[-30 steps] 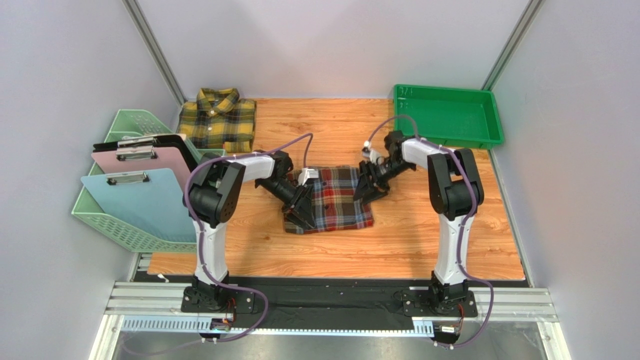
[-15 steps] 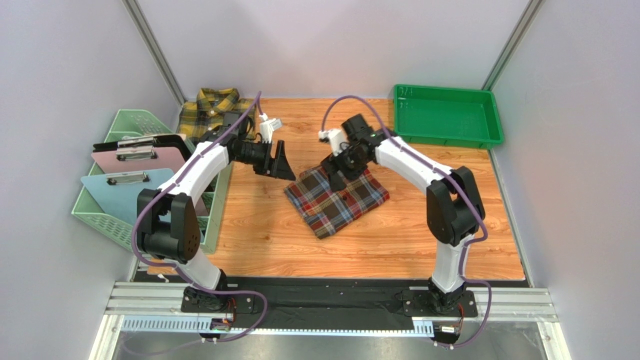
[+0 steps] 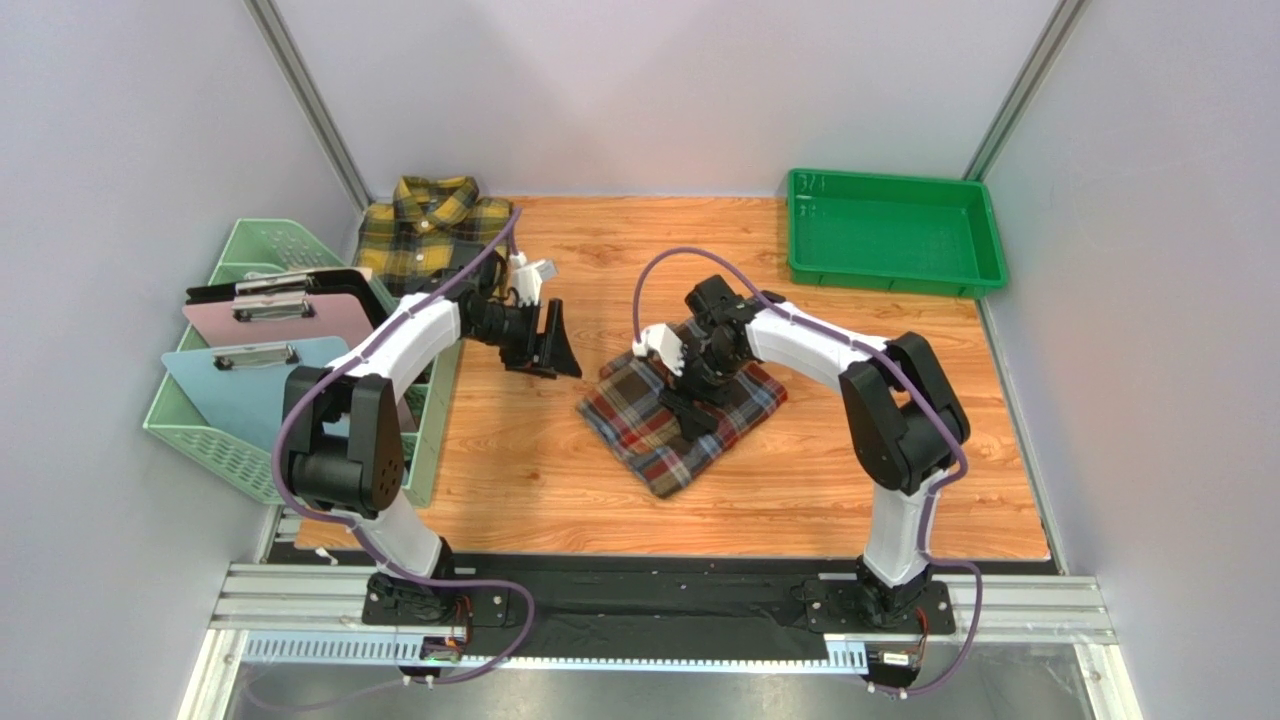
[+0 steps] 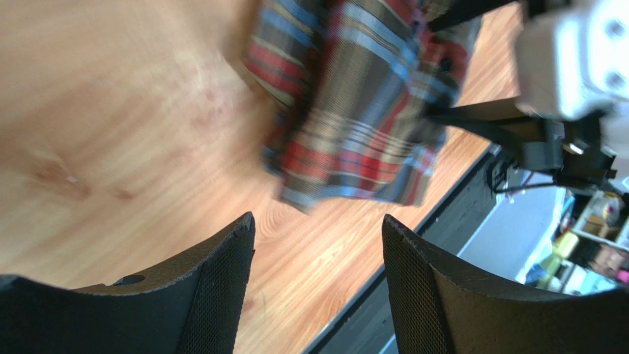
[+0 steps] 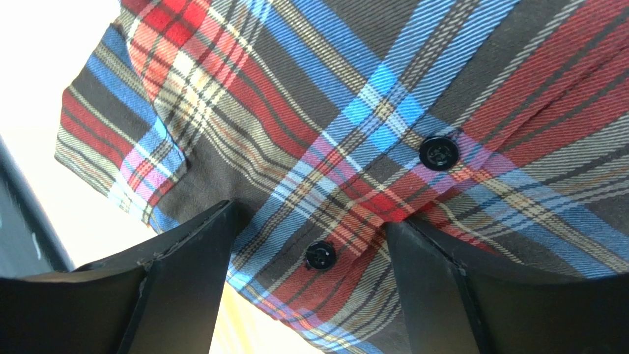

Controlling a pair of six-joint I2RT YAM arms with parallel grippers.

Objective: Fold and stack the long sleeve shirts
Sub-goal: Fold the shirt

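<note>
Seen from above, the red plaid shirt (image 3: 639, 417), folded into a rectangle, lies at an angle near the middle of the wooden table (image 3: 812, 495). The yellow plaid shirt (image 3: 436, 228), also folded, sits in the far left corner, well apart from it. My left gripper (image 3: 550, 342) hangs over bare wood between the two shirts, fingers spread and holding nothing. My left wrist view confirms this, with only table showing between its dark fingers (image 4: 207, 295). My right gripper (image 3: 694, 402) is down over the middle of the red shirt, but the overhead view does not show how its fingers stand. My right wrist view does: the two fingers (image 5: 184, 273) are spread wide, with plaid cloth and two dark buttons (image 5: 439, 153) filling the space between them. I cannot tell whether the tips touch the cloth. The left wrist view, somewhat blurred, also shows the red shirt's layered near edge. Only the overhead view shows the green tray (image 3: 902, 281) in the far right corner and the mint basket (image 3: 226, 443) of clipboards (image 3: 286, 323) at the left edge.
</note>
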